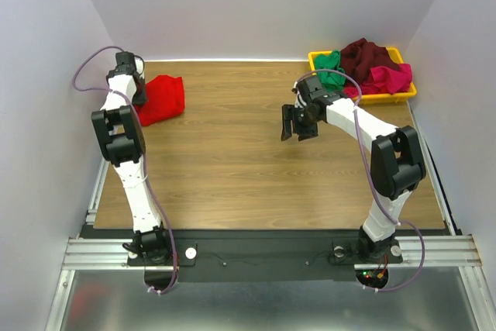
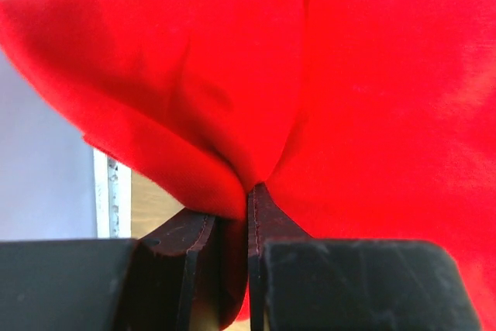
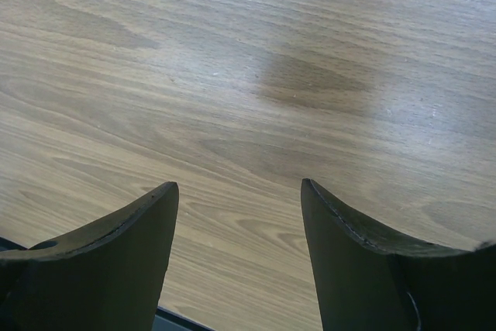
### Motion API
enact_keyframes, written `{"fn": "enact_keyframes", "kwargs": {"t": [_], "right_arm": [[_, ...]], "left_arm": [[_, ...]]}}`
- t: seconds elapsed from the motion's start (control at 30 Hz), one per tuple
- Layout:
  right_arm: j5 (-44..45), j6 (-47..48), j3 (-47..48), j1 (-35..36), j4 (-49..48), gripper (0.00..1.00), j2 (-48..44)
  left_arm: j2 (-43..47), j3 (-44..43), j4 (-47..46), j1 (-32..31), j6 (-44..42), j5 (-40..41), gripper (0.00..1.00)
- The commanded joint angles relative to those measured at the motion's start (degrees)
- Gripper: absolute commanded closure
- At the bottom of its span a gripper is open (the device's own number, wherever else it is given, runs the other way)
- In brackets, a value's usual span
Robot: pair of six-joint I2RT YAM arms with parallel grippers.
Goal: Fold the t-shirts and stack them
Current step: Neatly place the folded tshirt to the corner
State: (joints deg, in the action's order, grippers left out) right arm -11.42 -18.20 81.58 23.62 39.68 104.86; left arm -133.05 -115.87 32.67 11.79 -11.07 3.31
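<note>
A bright red t-shirt lies folded at the far left of the table. My left gripper is shut on its left edge; in the left wrist view the red cloth fills the frame and a fold is pinched between the fingers. My right gripper hangs open and empty above the middle of the table, with bare wood between its fingers. A green t-shirt, a dark maroon one and a magenta-pink one lie heaped in the yellow tray.
The yellow tray stands at the far right corner. White walls close the table at the back and both sides. The wooden table ends at a black rail near the arm bases.
</note>
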Motion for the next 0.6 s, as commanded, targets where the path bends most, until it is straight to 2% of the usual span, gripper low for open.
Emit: {"fn": "enact_keyframes", "kwargs": {"t": [0.0,0.03,0.07,0.2,0.23,0.27,0.33,0.57], "right_arm": [[-0.62,-0.52,2.18,0.03,0.75,0.30,0.26],[-0.62,-0.52,2.09,0.03,0.84,0.30,0.26],[-0.62,-0.61,2.00,-0.06,1.01,0.30,0.35],[-0.62,-0.79,1.83,-0.06,1.28,0.30,0.61],[-0.62,-0.79,1.91,-0.06,1.36,0.30,0.70],[-0.62,-0.79,2.18,-0.06,1.36,0.30,0.87],[-0.62,-0.88,2.62,-0.06,1.45,0.30,1.05],[-0.71,-1.05,4.55,-0.06,1.80,0.30,2.10]], "left_arm": [[-2.03,-2.51,-0.06,0.25,-0.45,0.82,0.86],[-2.38,-3.38,-0.14,0.25,-0.18,1.25,0.80],[-2.73,-3.83,-0.15,0.25,0.17,2.65,0.66],[-2.74,-6.29,-0.23,0.34,2.10,4.33,0.46],[-1.95,-7.16,-0.23,0.34,2.80,4.60,0.36],[-1.34,-7.43,-0.67,0.25,3.07,4.77,0.16],[1.03,-7.44,-1.28,-0.01,3.25,4.95,0.04],[8.94,-3.14,-4.53,-2.82,3.42,9.16,0.01]]}}
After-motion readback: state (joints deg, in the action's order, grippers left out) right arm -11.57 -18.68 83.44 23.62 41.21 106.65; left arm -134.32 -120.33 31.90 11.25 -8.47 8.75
